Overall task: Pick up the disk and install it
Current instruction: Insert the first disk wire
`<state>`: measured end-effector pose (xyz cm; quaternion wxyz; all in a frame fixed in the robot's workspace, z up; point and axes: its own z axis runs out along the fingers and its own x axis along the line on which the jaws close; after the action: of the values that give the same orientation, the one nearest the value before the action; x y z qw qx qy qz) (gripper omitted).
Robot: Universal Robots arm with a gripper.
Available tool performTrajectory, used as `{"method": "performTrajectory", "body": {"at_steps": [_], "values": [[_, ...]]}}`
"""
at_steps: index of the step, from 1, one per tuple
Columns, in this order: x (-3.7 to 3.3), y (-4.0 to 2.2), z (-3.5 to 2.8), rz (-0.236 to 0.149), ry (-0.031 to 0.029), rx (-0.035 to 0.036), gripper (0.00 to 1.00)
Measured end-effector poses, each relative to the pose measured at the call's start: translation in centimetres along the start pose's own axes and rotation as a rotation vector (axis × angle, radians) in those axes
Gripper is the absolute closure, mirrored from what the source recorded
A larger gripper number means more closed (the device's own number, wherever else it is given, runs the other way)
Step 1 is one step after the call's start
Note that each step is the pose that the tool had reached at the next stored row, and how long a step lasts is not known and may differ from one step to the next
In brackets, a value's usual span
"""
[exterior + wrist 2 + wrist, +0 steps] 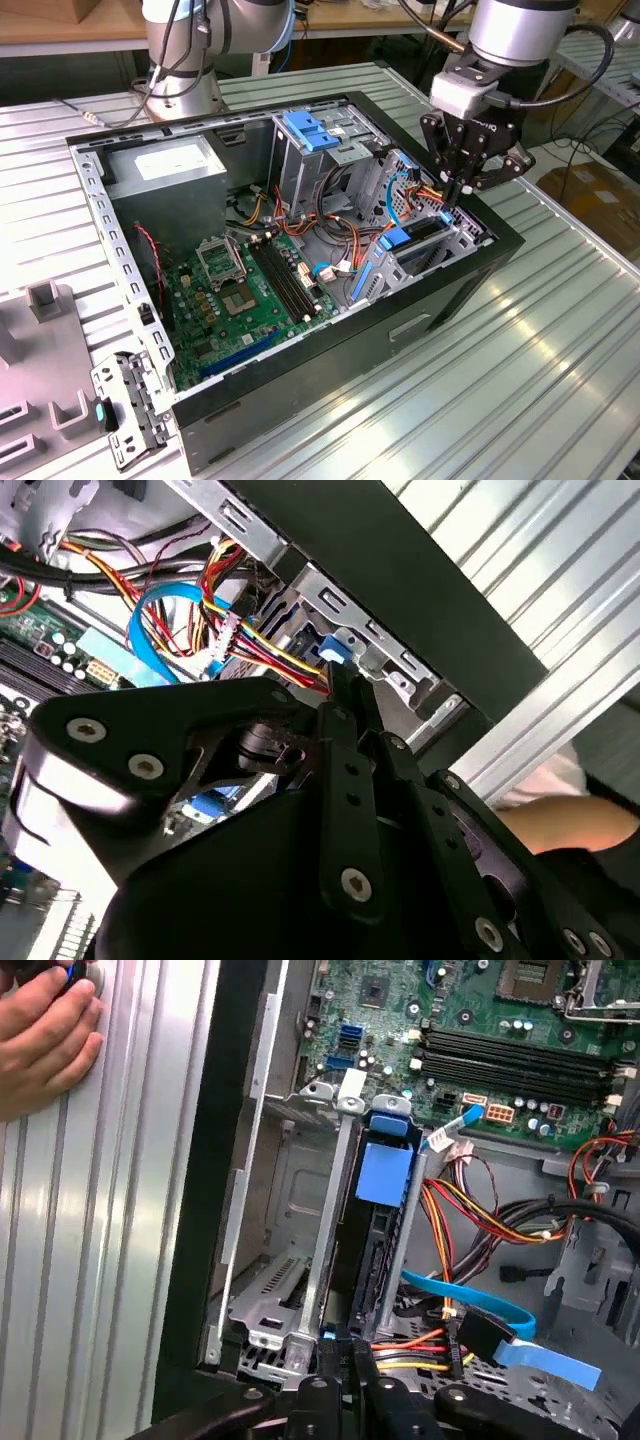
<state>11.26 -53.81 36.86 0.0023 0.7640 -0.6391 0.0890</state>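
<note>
Over the open computer case [400, 330] on the ribbed surface [540, 380], the gripper [455, 196] points down, fingers [451, 180] drawn together, at the end of the disk [424, 231], which stands on edge in the drive cage [470, 240] at the exterior view's right, near the green motherboard [250, 290].

The disk [385, 1175] stands in the drive cage [290, 1190]; gripper [455, 195] just above.

The disk [415, 238] stands on edge in a metal bay, right of centre in the exterior view, light-blue rail uppermost.
</note>
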Motion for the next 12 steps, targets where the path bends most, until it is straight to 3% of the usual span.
{"method": "performTrajectory", "body": {"at_steps": [1,4,6,7,12], "values": [[-0.01,0.00,0.03,0.037,0.0043,-0.0053,0.84],[-1.14,-0.19,0.00,0.054,0.0061,-0.0077,0.84],[-1.17,-0.12,0.15,0.085,0.0095,-0.0120,0.84],[-1.25,0.21,0.29,0.106,0.0118,-0.0150,0.84],[-1.45,0.74,0.42,0.138,0.0154,-0.0195,0.84]]}}
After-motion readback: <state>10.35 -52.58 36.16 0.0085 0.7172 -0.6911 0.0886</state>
